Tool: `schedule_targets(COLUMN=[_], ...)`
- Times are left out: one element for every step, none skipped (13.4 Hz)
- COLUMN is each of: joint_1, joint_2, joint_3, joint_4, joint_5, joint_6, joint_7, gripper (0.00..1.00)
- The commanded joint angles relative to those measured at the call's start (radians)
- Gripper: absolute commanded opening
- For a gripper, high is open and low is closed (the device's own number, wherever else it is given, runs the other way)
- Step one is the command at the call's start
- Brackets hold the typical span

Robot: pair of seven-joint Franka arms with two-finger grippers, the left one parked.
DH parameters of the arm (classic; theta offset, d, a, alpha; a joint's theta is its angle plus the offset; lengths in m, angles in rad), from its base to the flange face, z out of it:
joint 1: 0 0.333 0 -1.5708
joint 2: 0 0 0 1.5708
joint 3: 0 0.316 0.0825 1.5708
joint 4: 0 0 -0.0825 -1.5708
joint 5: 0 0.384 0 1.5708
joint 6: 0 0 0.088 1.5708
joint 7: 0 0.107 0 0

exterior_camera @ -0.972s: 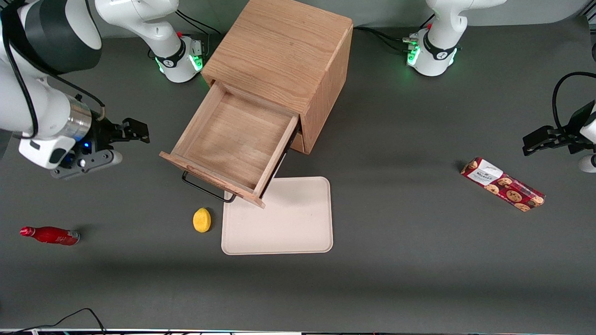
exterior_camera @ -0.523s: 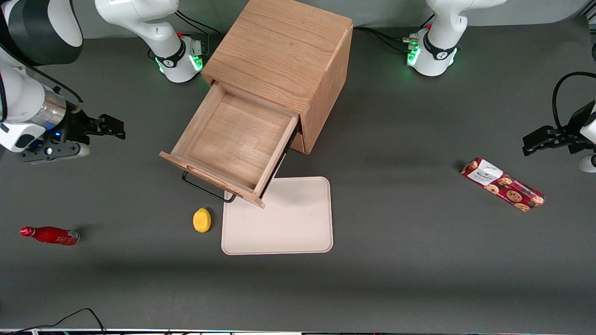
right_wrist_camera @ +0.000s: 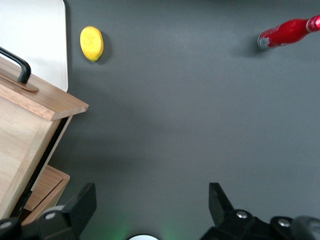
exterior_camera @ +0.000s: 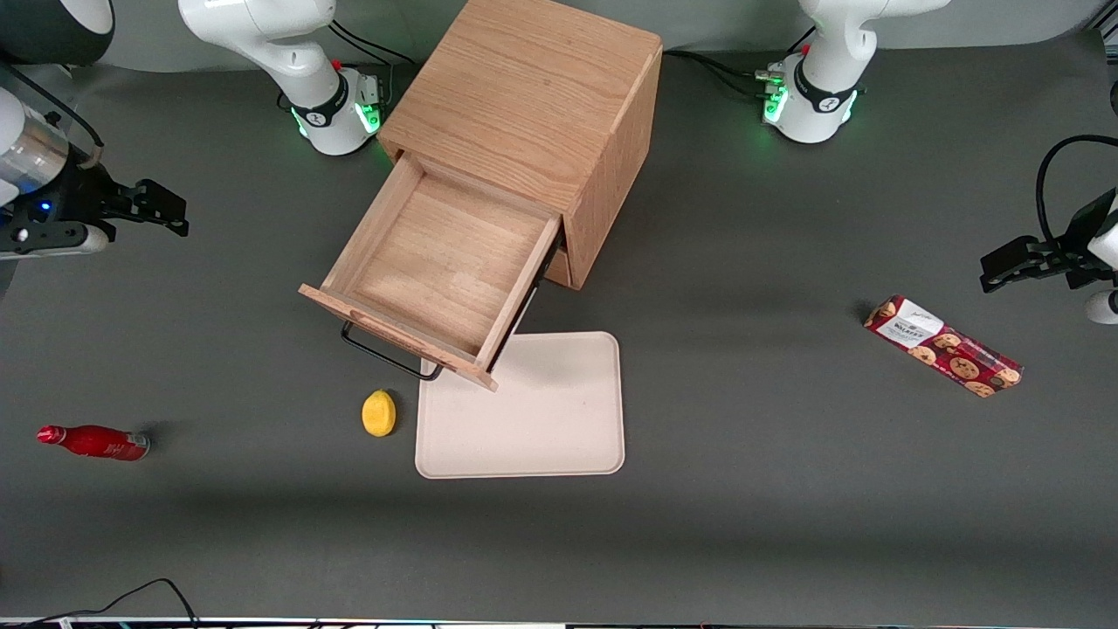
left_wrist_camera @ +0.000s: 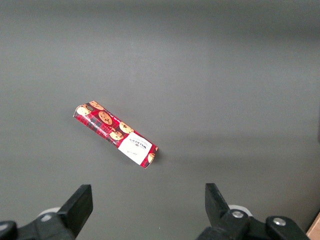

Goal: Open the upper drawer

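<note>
Gripper (exterior_camera: 170,214) open wide, fingers (right_wrist_camera: 82,205) spread, holding nothing, touching nothing, hovering above bare table (exterior_camera: 742,524) at the working arm's end. Upper drawer (exterior_camera: 432,271) pulled fully out of cabinet (exterior_camera: 533,96), well apart from gripper toward the table middle; black wire handle (exterior_camera: 384,354) faces the front camera. Lemon (exterior_camera: 378,412) and cream tray (exterior_camera: 533,419) nearer the camera than gripper. Red bottle (exterior_camera: 92,441) also nearer the camera. Cookie box (left_wrist_camera: 116,135), white label reads "Walkers", at the parked arm's end.
</note>
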Motion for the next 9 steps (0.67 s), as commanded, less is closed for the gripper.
schedule_targets(joint_1=[-0.002,-0.005,-0.011,-0.026,-0.029,-0.032,-0.042,-0.045,-0.045], joint_2=[0.001,0.016,0.058,0.103,0.122,0.123,0.123,0.123,0.123], joint_3=[0.015,0.012,0.004,0.004,0.004,0.004,0.004,0.004,0.004], joint_4=[0.016,0.041,0.088,0.142,0.167,0.170,0.170,0.170,0.170], joint_5=[0.015,0.039,0.049,0.049,0.046,0.047,0.047,0.047,0.047], joint_6=[0.001,0.001,0.001,0.001,0.000,-0.006,-0.006,-0.008,-0.008], joint_7=[0.018,0.018,0.016,0.018,0.021,0.020,0.020,0.020,0.018], gripper=[1.00,1.00,1.00,1.00,1.00,1.00,1.00,1.00,1.00])
